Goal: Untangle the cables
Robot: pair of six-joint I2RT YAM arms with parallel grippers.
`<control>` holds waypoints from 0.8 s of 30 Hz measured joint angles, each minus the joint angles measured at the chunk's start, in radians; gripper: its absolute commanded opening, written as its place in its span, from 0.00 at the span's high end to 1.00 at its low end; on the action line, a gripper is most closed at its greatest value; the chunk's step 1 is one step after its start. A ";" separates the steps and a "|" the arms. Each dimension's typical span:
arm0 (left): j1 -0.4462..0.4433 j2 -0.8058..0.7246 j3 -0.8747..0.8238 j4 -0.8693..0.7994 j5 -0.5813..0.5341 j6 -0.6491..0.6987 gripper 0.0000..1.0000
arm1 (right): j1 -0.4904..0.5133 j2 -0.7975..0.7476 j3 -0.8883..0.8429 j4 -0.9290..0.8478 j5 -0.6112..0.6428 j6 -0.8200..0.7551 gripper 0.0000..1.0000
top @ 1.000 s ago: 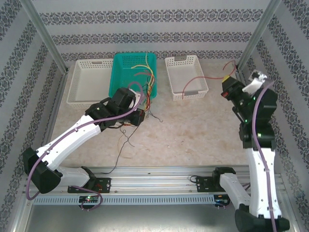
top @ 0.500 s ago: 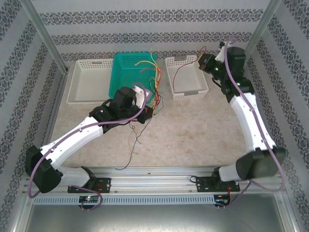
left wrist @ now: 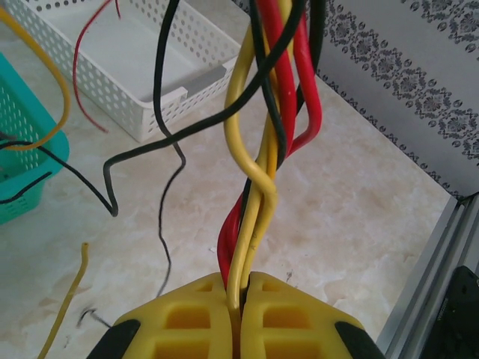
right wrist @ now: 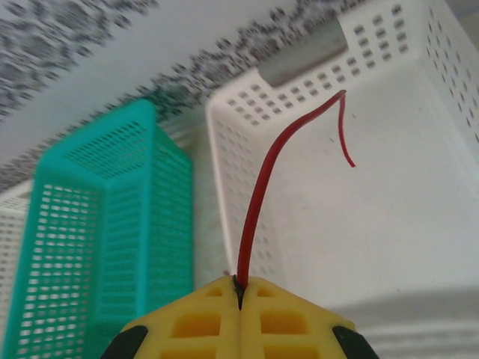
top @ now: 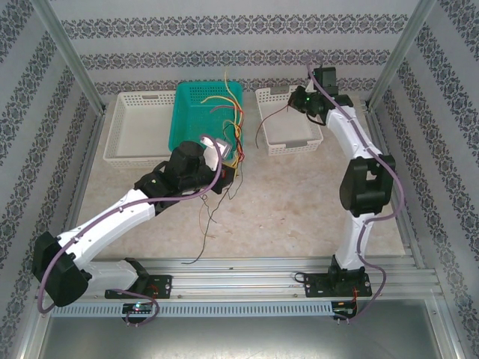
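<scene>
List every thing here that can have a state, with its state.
Left tool: shut on the cable bundle.
Cable bundle: red, yellow, black strands twisted together.
Right tool: shut on the red cable.
Red cable: single, free end loose.
Green basket: upright, empty.
Left white basket: upright.
Right white basket: upright.

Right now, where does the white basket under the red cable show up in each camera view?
Top external: white basket right of centre at the far edge.
Left wrist: white basket upper left, behind the cables.
Right wrist: white basket across the right half, under the red cable.
Shared landmark: the teal basket, on its left in all three.
</scene>
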 measured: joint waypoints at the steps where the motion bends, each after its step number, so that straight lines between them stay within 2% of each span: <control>1: 0.000 -0.002 0.000 0.005 -0.002 0.000 1.00 | 0.001 0.016 0.003 -0.006 0.004 -0.002 1.00; 7: 0.000 -0.004 0.047 0.001 -0.006 0.004 1.00 | 0.003 0.086 0.004 -0.025 0.039 -0.016 1.00; 13: 0.000 0.012 0.231 -0.009 -0.029 0.039 1.00 | -0.003 0.117 -0.035 -0.030 0.107 -0.013 1.00; 17: 0.000 0.019 0.295 -0.007 -0.044 0.069 1.00 | -0.035 0.119 -0.064 -0.018 0.075 0.028 1.00; 24: 0.000 0.031 0.239 0.011 -0.082 0.089 1.00 | -0.083 0.082 -0.054 0.014 -0.030 0.082 1.00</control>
